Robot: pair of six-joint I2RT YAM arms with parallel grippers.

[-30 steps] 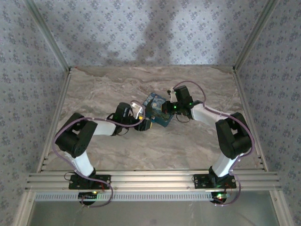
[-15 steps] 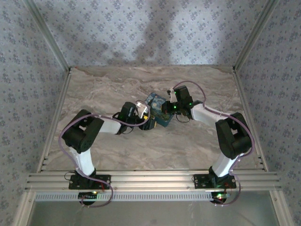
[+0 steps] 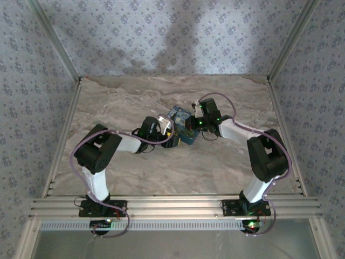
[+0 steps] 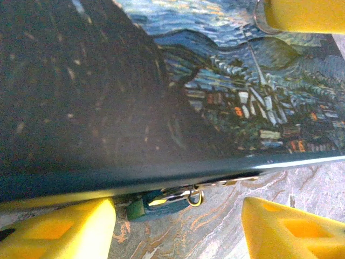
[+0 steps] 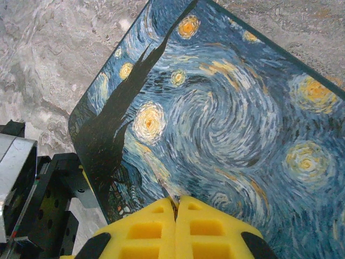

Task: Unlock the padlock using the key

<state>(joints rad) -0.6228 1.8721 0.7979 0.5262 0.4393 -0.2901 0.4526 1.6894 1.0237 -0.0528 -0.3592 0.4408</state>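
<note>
The worktop (image 3: pixel 124 97) carries the starry-night box (image 5: pixel 215 108) ahead of both tools; left tool (image 4: pixel 178 218) released, its fingers straddling the padlock (image 4: pixel 153 204) at the box edge, presumably to steady it; right tool (image 5: pixel 175 209) clenched on a thin pale piece, apparently the key (image 5: pixel 170 198), ready for insertion.
</note>
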